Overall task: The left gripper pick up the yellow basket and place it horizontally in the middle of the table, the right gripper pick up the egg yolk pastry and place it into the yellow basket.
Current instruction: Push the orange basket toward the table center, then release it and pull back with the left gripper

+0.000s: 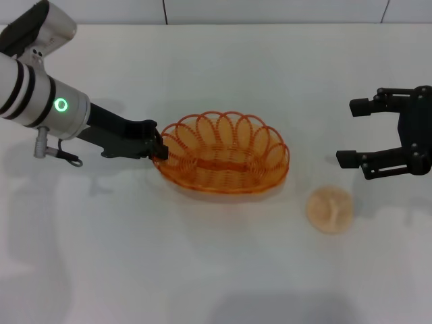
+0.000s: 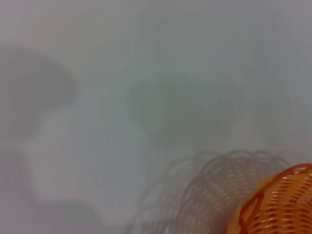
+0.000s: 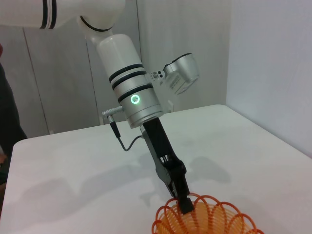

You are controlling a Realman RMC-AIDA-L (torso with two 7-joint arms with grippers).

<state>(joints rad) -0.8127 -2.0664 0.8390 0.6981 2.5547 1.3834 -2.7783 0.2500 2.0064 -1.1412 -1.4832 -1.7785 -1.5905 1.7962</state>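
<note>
The yellow basket (image 1: 223, 162) lies lengthwise across the middle of the white table (image 1: 202, 270). My left gripper (image 1: 156, 147) is shut on the basket's left rim, and the right wrist view shows the left gripper (image 3: 185, 204) pinching that rim from above. In the left wrist view only one end of the basket (image 2: 280, 204) shows, with its shadow beside it on the table. The egg yolk pastry (image 1: 329, 210) rests on the table to the right of the basket, apart from it. My right gripper (image 1: 352, 133) hovers open behind and right of the pastry, holding nothing.
A grey cable (image 1: 64, 154) loops under the left arm's white segment. The table's far edge (image 1: 216, 24) meets a pale wall.
</note>
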